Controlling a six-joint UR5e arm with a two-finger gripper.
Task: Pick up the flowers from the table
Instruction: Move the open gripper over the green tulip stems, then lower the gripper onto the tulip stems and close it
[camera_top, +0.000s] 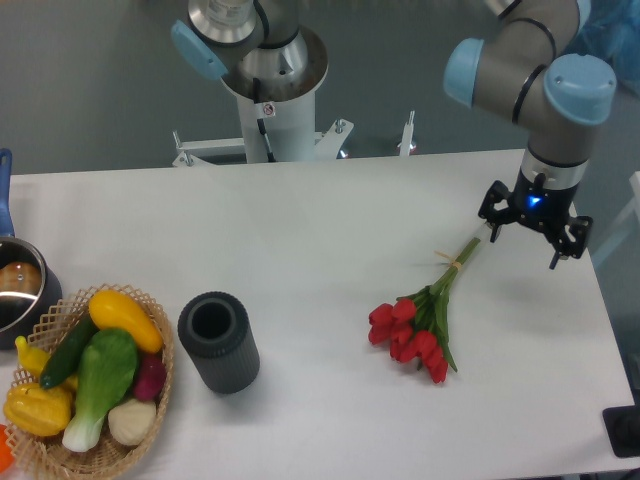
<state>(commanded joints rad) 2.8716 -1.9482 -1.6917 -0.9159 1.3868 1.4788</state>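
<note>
The flowers (425, 315), a bunch of red tulips with green leaves and pale stems tied with tan string, lie flat on the white table (300, 230) at the right. The blooms point toward the front and the stem ends point to the back right. My gripper (524, 240) hangs open well above the table at the stem tips, fingers (490, 228) spread with nothing between them. The left finger appears right beside the end of the stems.
A dark grey ribbed cylinder vase (218, 342) stands left of centre. A wicker basket (90, 385) of vegetables sits at the front left, with a metal pot (18, 290) behind it. The robot's base (270, 90) is at the back. The table's right edge is close to my gripper.
</note>
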